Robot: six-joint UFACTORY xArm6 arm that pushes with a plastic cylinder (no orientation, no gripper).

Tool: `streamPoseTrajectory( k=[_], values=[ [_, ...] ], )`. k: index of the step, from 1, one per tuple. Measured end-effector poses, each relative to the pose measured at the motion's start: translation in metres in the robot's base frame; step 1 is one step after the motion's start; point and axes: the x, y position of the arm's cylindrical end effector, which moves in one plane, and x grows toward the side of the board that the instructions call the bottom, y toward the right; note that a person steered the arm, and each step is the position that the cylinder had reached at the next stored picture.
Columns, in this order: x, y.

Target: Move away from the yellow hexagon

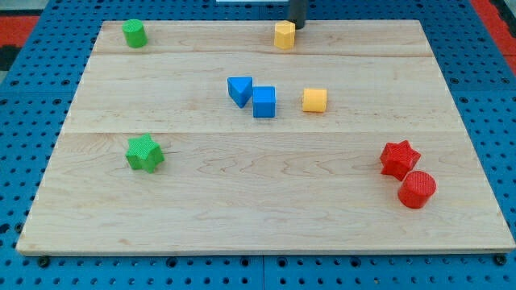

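My tip (296, 26) is at the view's top edge of the board. It is right beside the upper right of a small yellow block (285, 35), touching or nearly touching it; that block's shape is hard to make out. A second yellow block (314, 100) sits near the middle of the board, well below the tip and slightly to its right. The rod comes down from the view's top, and only its lower part shows.
A blue triangle (239, 89) and a blue cube (264, 102) touch left of the middle yellow block. A green round block (134, 33) is top left, a green star (144, 153) lower left. A red star (399, 159) and a red round block (417, 189) are lower right.
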Motion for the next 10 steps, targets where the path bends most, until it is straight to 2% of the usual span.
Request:
streamPoseTrajectory(
  k=[2, 4, 5, 10],
  values=[
    [0.011, -0.052],
    [0.013, -0.003],
    [0.032, 0.039],
    [0.037, 0.045]
  ],
)
